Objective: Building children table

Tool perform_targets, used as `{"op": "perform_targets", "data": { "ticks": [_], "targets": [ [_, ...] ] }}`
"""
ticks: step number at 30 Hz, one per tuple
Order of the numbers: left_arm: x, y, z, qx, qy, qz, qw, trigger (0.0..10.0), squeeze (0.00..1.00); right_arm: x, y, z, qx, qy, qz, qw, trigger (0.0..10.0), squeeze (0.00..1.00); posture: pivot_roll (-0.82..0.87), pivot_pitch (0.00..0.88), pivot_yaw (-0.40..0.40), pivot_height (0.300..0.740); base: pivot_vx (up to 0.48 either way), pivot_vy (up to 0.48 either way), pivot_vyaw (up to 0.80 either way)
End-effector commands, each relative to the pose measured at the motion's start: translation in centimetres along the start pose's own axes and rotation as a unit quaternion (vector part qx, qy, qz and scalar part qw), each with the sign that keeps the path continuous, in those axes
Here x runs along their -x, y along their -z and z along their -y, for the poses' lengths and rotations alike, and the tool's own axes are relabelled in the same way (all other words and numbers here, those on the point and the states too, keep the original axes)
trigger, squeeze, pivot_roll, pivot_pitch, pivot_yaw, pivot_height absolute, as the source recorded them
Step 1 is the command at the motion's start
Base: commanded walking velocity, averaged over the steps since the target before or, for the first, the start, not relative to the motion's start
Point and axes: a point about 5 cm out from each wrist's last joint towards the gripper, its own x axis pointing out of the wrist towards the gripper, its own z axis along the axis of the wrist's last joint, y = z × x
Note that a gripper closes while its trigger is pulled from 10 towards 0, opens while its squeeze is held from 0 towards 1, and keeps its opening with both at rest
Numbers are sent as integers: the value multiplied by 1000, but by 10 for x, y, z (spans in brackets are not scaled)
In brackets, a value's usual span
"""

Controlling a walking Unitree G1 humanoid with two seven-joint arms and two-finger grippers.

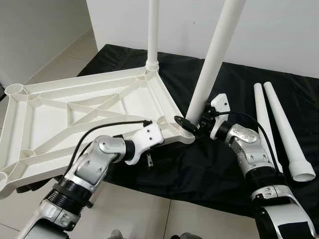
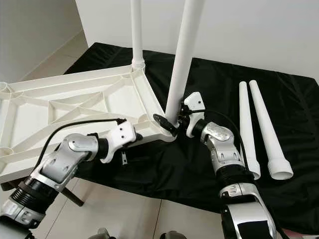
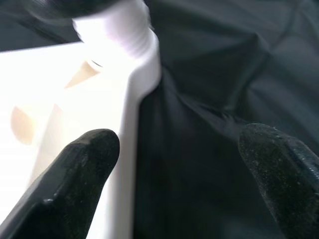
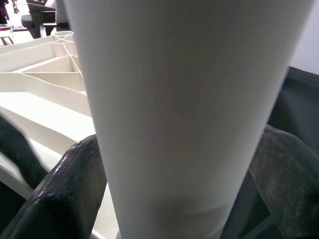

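Left eye view: a black cloth [image 1: 279, 94] is spread over a table, and on it an upturned white tabletop [image 1: 75, 114] is laid with its ribbed underside facing up; its left part reaches past the cloth's left edge over pale floor tiles [image 1: 144, 214]. An upright leg [image 1: 153, 30] is seen standing in the socket at the tabletop's far right corner. A second leg [image 1: 214, 59] is seen at the tabletop's near right corner, its lower end at the corner socket and its shaft tilted to the right. Two loose legs [image 1: 279, 124] are laid side by side on the cloth near its right edge, well apart from the tabletop, wide ends toward the robot.

The second leg is clamped low on its shaft by the right gripper [image 1: 192, 124]; in the right wrist view one black finger [image 4: 65, 189] is pressed to each side of the shaft. The left gripper [image 3: 179, 164] is placed at the tabletop's near edge beside that corner, its fingers [image 3: 75, 169] held apart, one over the white rim and the other over the cloth.
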Motion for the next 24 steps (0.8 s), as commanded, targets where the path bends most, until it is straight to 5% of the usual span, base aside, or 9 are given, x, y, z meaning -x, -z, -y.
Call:
{"op": "perform_targets", "data": {
  "ticks": [1, 4, 5, 6, 7, 24],
  "targets": [
    [0, -1, -4, -6, 12, -2, 1000, 10000, 1000, 1, 1, 2, 0, 3, 0, 1000, 10000, 0, -54, 21, 15, 740, 0, 0, 0],
    [0, 1, -7, -11, -2, -7, 1000, 10000, 1000, 1, 1, 2, 0, 4, 0, 1000, 10000, 0, -55, 20, 16, 740, 0, 0, 0],
    [-1, 1, -10, -11, -15, -9, 1000, 10000, 698, 1, 2, 2, 0, 4, 0, 1000, 10000, 0, -56, 19, 16, 740, 0, 0, 0],
    [-1, 2, -13, -12, -25, -12, 1000, 10000, 71, 2, 2, 2, -1, 5, 0, 1000, 10000, 0, -56, 19, 16, 740, 0, 0, 0],
    [-2, 4, -15, -3, -36, -19, 999, 10000, 0, 2, 2, 2, -1, 5, 0, 1000, 10000, 0, -57, 17, 17, 740, 0, 0, 0],
    [-14, 41, -26, 69, -113, -113, 985, 10000, 0, 1, 1, 4, 2, 6, 2, 1000, 10000, 0, -60, 21, 7, 740, 0, 0, 0]
  ]
}}
